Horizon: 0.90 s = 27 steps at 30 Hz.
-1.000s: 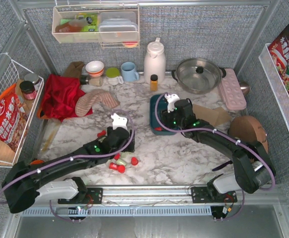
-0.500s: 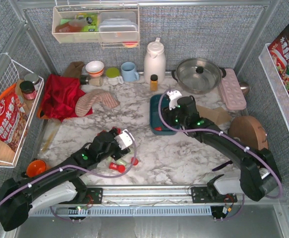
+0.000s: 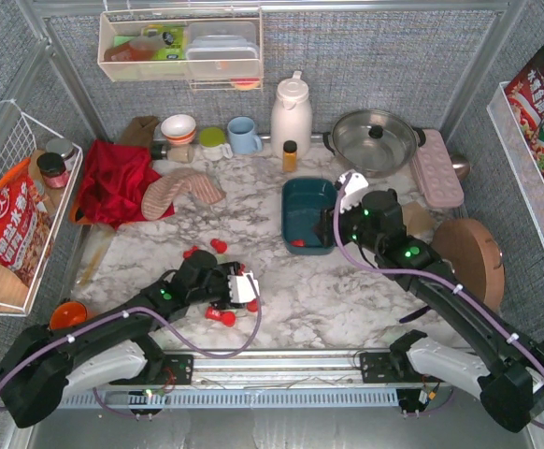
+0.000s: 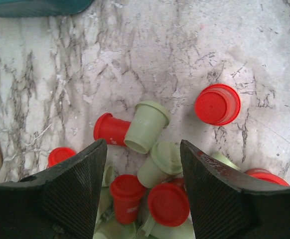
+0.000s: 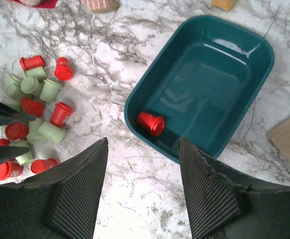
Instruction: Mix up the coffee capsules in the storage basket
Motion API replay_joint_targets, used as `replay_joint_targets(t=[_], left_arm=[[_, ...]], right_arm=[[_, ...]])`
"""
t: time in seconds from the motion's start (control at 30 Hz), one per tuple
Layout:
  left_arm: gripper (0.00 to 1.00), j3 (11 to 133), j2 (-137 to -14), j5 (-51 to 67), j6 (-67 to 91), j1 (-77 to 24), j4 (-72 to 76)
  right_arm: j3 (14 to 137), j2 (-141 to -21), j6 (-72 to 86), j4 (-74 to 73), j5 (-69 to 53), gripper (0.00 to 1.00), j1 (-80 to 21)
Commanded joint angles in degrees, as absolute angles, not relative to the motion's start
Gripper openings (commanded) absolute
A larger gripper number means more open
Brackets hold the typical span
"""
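Observation:
The teal storage basket (image 3: 307, 201) stands at mid table and also shows in the right wrist view (image 5: 224, 64). One red capsule (image 5: 151, 123) lies in its near corner (image 3: 297, 242). The other red and mint green capsules (image 4: 155, 174) lie in a loose pile on the marble, left of the basket (image 5: 35, 112). My left gripper (image 4: 144, 149) is open and hangs low over this pile, its fingers on either side of several capsules (image 3: 230, 292). My right gripper (image 5: 142, 144) is open and empty, above the marble at the basket's right edge.
A red cloth (image 3: 113, 178) and an oven mitt (image 3: 174, 192) lie at the back left. A white kettle (image 3: 291, 112), a blue mug (image 3: 244, 136), a steel pot (image 3: 375, 140) and a pink tray (image 3: 437, 168) line the back. A round wooden board (image 3: 466, 248) stands at the right.
My right gripper has risen at the right edge of the basket, which still shows one red capsule inside. My left gripper has swung toward the near side, over the capsule pile.

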<state>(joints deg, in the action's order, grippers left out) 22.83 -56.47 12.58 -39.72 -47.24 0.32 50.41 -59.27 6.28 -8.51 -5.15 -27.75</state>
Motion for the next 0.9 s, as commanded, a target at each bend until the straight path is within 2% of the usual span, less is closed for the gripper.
replay_joint_targets(t=[0.0, 0.13, 0.33, 0.57, 0.87], left_arm=[[0.68, 22.16, -58.81, 16.25, -42.14, -47.22, 4.72], [0.61, 22.1, -62.53, 15.52, -43.78, -47.21, 7.6], [0.62, 20.12, -63.51, 12.53, -44.89, -47.11, 12.96], [0.61, 20.47, -66.5, 13.63, -46.76, -47.11, 10.74], [0.54, 22.66, -71.71, 15.34, -49.27, -47.11, 7.88]], right_arm=[[47.24, -57.25, 6.5, -4.75, -5.18, 0.63, -27.77], [46.91, -57.87, 6.71, -4.39, -6.03, 0.64, -27.77], [46.49, -57.83, 7.21, -4.39, -8.46, 0.64, -27.77], [45.13, -55.87, 7.21, -3.41, -8.45, 0.64, -27.77], [45.33, -54.75, 7.28, -3.95, -8.77, 0.64, -27.77]])
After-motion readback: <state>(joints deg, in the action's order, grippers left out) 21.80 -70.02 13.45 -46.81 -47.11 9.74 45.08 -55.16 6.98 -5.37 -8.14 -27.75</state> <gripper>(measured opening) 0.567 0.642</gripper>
